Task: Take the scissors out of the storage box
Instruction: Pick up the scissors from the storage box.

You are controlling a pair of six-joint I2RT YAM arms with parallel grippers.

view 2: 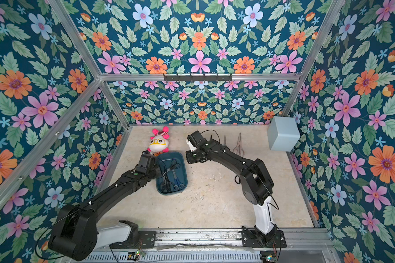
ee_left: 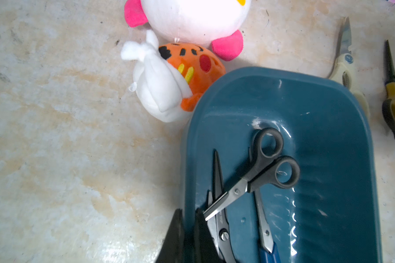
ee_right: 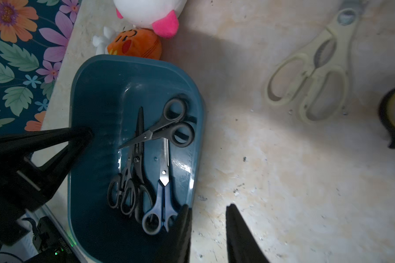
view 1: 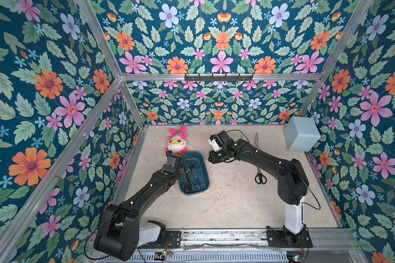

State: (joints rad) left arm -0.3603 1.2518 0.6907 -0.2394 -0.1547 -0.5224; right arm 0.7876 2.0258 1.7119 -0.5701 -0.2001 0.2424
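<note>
The dark teal storage box (view 1: 204, 180) (view 2: 181, 159) lies at the table's left. In it lie several scissors: a small black-handled pair (ee_left: 260, 173) (ee_right: 167, 127) across a blue-handled pair (ee_right: 161, 205) and black pairs (ee_right: 128, 193). My left gripper (ee_left: 188, 234) (view 1: 178, 164) is shut on the box's left wall, one finger outside and one inside. My right gripper (ee_right: 206, 214) (view 1: 212, 157) hangs open above the box's right rim, holding nothing. Outside the box lie a cream pair (ee_right: 312, 75) (ee_left: 344, 66), a yellow-black pair (ee_left: 394, 102), a pale pair (view 2: 238, 145) and a large black pair (view 1: 260, 175).
A white and pink plush toy (view 1: 177, 142) and a small orange plush (ee_left: 192, 68) lie against the box's far end. A pale grey-blue cube (view 1: 301, 133) stands at the back right corner. Floral walls close in the table on three sides.
</note>
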